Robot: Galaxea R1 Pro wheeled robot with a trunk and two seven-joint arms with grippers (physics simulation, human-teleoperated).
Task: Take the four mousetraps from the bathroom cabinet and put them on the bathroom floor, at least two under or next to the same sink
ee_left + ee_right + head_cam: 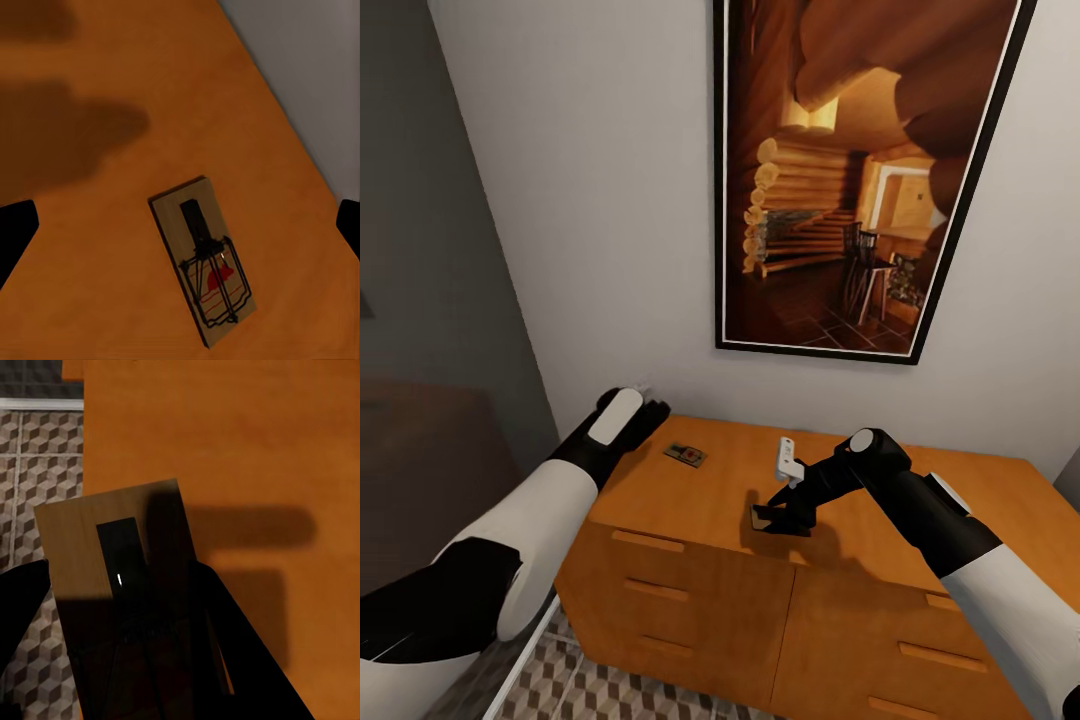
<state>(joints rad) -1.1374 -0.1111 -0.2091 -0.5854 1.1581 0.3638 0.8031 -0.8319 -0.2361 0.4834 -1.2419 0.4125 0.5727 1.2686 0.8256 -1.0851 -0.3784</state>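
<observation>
The orange-brown cabinet [690, 500] stands against the wall. One mousetrap [686, 455] lies flat on its top near the back left; the left wrist view shows this mousetrap [202, 262] with its wire parts and a red spot. My left gripper [653, 412] hovers just left of and above it, open, its fingertips [15, 232] wide apart on either side. My right gripper [775, 520] is shut on a second mousetrap [763, 516], held just above the cabinet top near its front edge. In the right wrist view this mousetrap [112, 547] sits between the dark fingers [225, 645].
A large framed picture [850, 180] hangs on the wall above the cabinet. The cube-patterned bathroom floor [630, 690] shows below the cabinet front with its drawer handles [648, 541]. A dark brown surface [420, 450] lies to the left.
</observation>
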